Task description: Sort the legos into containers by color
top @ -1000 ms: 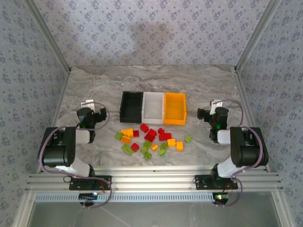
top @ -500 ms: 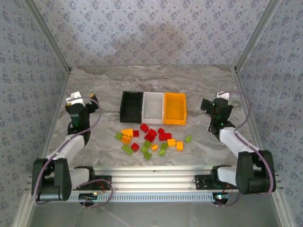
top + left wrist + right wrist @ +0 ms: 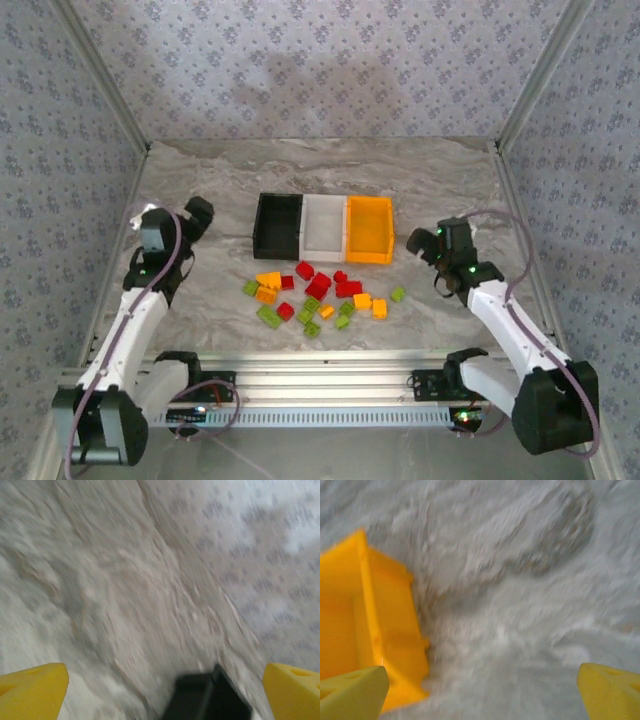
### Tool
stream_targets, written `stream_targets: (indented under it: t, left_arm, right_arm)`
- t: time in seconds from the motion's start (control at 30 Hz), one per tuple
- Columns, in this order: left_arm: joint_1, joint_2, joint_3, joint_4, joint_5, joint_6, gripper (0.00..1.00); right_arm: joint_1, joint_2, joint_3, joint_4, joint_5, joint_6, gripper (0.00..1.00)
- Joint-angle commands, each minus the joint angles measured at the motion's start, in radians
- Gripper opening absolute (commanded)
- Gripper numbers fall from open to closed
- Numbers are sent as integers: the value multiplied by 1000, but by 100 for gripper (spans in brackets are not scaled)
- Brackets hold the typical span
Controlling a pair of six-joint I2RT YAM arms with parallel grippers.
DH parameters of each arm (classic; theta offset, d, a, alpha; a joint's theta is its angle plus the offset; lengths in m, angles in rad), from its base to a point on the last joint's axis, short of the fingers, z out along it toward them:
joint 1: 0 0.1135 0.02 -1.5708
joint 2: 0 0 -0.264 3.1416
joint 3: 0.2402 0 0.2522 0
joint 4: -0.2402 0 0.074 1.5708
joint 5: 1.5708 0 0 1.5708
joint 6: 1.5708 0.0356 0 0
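The legos (image 3: pixel 318 290) lie scattered in a loose patch in front of the containers: red (image 3: pixel 349 288), orange-yellow (image 3: pixel 266 287) and lime green (image 3: pixel 268 316) bricks. Behind them a black bin (image 3: pixel 277 226), a white bin (image 3: pixel 322 226) and an orange-yellow bin (image 3: pixel 369 229) stand side by side. My left gripper (image 3: pixel 198 214) hovers left of the black bin, open and empty. Its wrist view is blurred, with the black bin (image 3: pixel 207 700) low between the yellow fingertips (image 3: pixel 32 690). My right gripper (image 3: pixel 417 241) is open and empty just right of the orange-yellow bin (image 3: pixel 360 625).
The marble table (image 3: pixel 330 165) is walled on three sides by patterned panels (image 3: pixel 320 60). Aluminium rails (image 3: pixel 320 385) run along the near edge by the arm bases. Bare tabletop stretches behind the bins and beside each gripper.
Both arms have lifted their grippers higher above the table. The left gripper turned but stayed left of the black bin; the right one turned but stayed right of the orange-yellow bin. The legos have not moved.
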Motion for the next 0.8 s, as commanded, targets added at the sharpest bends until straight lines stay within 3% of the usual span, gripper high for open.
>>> stream_targets:
  t: [0.0,0.1,0.23,0.63,0.77]
  left_arm:
    - [-107,-87,-45,-91,68,-24,99]
    - [-208,-162,-133,-109,32,-42,99]
    - [-251,-253,-224,-139,21,-67,99]
    - [-252,-377,-319,-182,12,-85,100]
    - [-253,-383,-333,-180,15,-92,99]
  right_arm:
    - [129,-37,-66,-175,34,115,98]
    - [242,-34,-84,-196,98,202,94]
    - [339,9,-78,-186,179,256,92]
    - [405,207,-35,-107,218,310,75]
    - [397,250,-32,-81,208,308,65]
